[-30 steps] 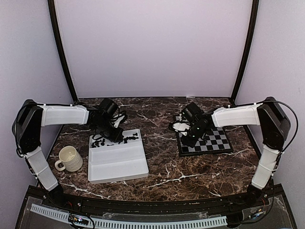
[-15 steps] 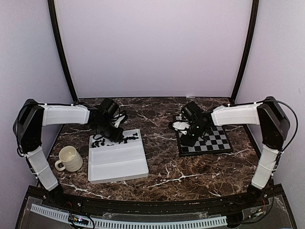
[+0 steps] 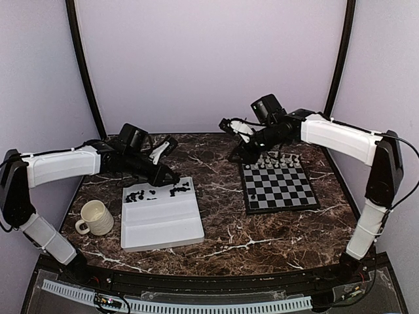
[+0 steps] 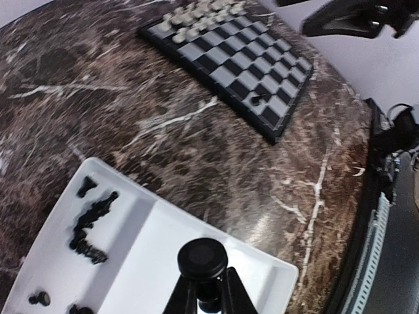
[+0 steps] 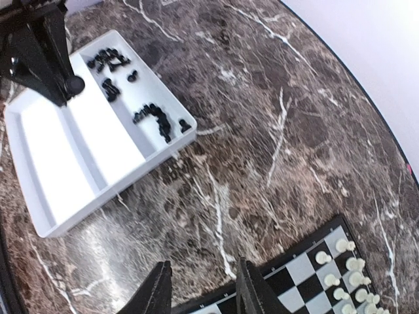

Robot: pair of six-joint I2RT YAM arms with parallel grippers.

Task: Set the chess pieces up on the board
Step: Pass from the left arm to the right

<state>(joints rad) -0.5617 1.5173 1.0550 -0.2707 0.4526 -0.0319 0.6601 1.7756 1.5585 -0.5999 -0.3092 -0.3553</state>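
The board lies at the right, with white pieces along its far rows. In the left wrist view one black piece stands on the board. The other black pieces lie in the far compartment of the white tray. My left gripper hovers over the tray and is shut on a black piece, whose round base faces the camera. My right gripper is open and empty, raised over the table just off the board's far left corner.
A cream mug stands left of the tray. The tray's two near compartments hold nothing. Dark marble table lies between the tray and the board. Walls enclose the back and sides.
The left gripper has lifted off the tray's pile with a black piece in it. The right arm has risen off the board and swung toward the far left, uncovering the white pieces.
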